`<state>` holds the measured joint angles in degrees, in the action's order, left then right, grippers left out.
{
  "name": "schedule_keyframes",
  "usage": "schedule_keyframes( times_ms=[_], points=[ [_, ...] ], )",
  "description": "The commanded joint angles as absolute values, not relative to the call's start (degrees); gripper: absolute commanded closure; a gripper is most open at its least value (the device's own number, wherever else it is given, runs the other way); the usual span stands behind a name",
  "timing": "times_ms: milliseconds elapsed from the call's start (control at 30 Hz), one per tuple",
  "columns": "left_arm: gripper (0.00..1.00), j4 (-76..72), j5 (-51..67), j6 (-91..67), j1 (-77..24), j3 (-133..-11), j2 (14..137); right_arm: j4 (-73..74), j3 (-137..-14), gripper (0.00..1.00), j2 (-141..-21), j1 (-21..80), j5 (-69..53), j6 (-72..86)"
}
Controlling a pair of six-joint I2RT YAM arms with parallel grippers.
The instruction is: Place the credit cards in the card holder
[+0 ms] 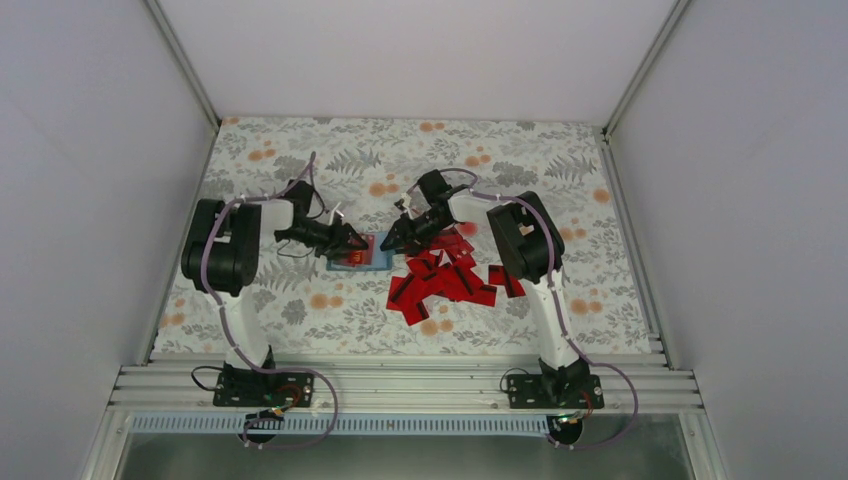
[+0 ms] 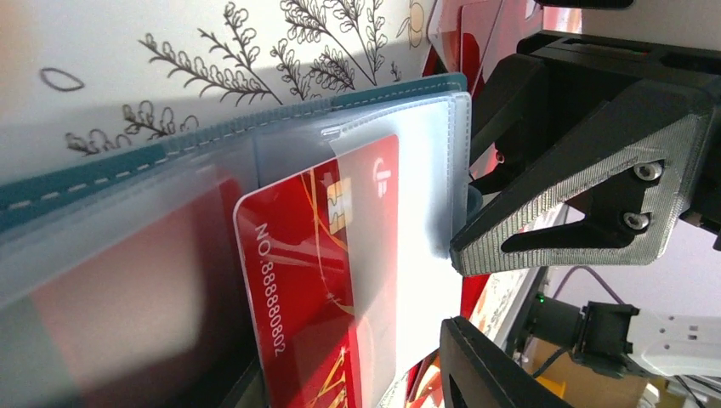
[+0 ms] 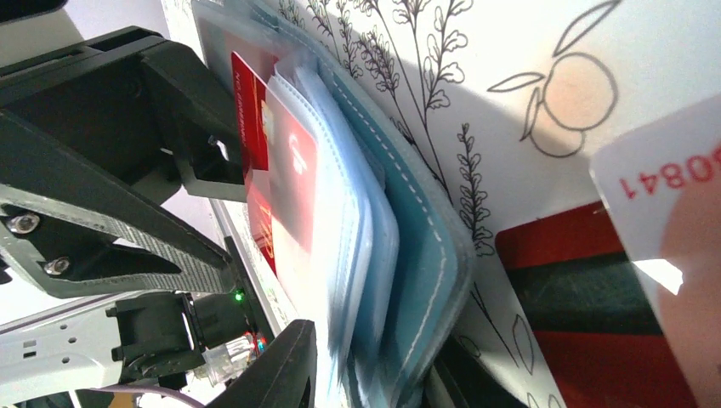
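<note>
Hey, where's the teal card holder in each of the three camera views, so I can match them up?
Top external: the card holder lies near the centre, just left of the loose credit cards.
Left wrist: the holder fills the left and middle, teal edge on top.
Right wrist: centre, seen edge-on.
Shared landmark: the red card in its clear sleeve.
</note>
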<state>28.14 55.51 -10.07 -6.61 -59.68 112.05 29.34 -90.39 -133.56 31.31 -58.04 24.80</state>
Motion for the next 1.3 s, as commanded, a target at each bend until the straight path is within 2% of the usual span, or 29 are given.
schedule_keyframes(
  times_ms=[0, 33, 300, 867, 1267],
  points=[
    [0.53, 32.0, 48.6, -9.0, -6.6, -60.8, 109.1, 30.8, -88.2, 0.70, -136.0, 32.0, -49.0, 24.5],
    [0.50, 32.4, 47.9, -9.1, -6.6, -60.7, 108.7, 30.7, -88.3, 0.70, -135.8, 32.0, -48.9, 24.5],
    [0.01, 33.0, 45.7, -9.3, -7.1, -60.7, 106.3, 30.7, -88.3, 0.70, -135.2, 32.1, -48.5, 24.7],
    [0.00, 39.8, 28.1, -17.1, -13.1, -62.5, 102.1, 32.2, -86.8, 0.70, -128.5, 33.1, -42.7, 24.9],
    [0.00, 41.0, 23.1, -22.5, -19.6, -64.9, 104.2, 31.3, -85.3, 0.71, -126.8, 34.1, -41.8, 25.2]
  ],
)
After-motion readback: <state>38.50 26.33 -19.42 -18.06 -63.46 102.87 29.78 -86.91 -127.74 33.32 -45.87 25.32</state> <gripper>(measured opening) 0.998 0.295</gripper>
